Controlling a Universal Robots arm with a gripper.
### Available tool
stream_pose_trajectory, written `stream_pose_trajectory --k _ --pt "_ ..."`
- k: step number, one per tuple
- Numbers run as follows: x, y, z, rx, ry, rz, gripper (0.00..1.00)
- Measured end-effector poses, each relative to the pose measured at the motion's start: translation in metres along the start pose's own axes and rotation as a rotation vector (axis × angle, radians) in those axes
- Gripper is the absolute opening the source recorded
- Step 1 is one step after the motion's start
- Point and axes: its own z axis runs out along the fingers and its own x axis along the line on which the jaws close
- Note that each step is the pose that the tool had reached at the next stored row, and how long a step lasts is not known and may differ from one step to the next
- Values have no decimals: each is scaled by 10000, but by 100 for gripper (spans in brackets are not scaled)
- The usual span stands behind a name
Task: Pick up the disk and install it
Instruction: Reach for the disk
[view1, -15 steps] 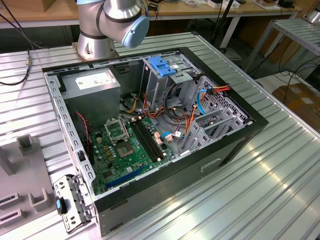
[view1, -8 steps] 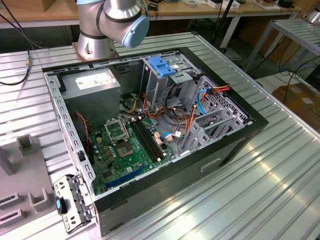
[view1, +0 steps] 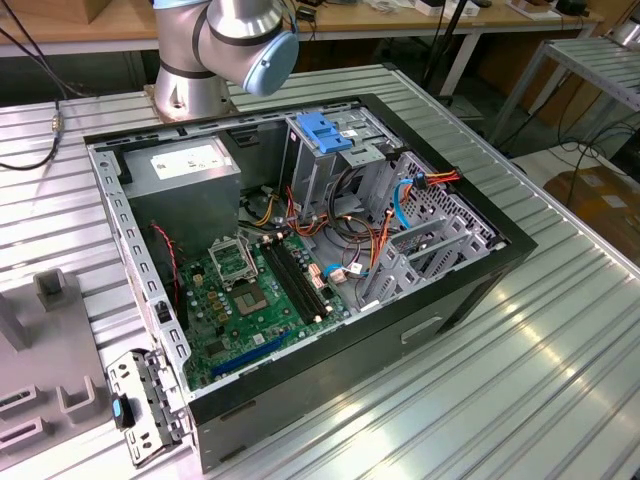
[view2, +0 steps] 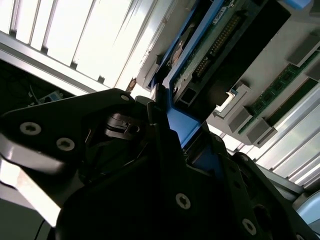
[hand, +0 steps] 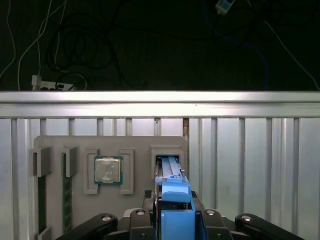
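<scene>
Your gripper (hand: 176, 215) clamps the disk (hand: 174, 190) — fingers closed on its blue rails — edgewise in the tray (hand: 135, 145) slot; in the exterior view, the arm base (view1: 185, 85) stands at eleven o'clock of the case (view1: 350, 390).

1. A ribbed silver aluminium tabletop (view1: 520, 340) of parallel slats fills the foreground of the exterior view. Bright bands of overhead light reflect along it.
2. Behind it stands a long light wooden workbench (view1: 60, 30) on pale legs.
3. At the exterior view's right is a second slatted grey metal table (view1: 590, 60), with loose black cables (view1: 580, 145) on the floor near it.
4. In the first wrist view, a dark floor (hand: 150, 45) lies beyond the tabletop's edge, strewn with cables, with a white power strip (hand: 47, 82) lying on it.
</scene>
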Motion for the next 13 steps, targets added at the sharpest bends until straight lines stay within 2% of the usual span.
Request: stream_pose_trajectory --k 3,13 --pt "0 0 -25 -1 0 0 37" --pt "-1 -2 -201 -1 0 0 37"
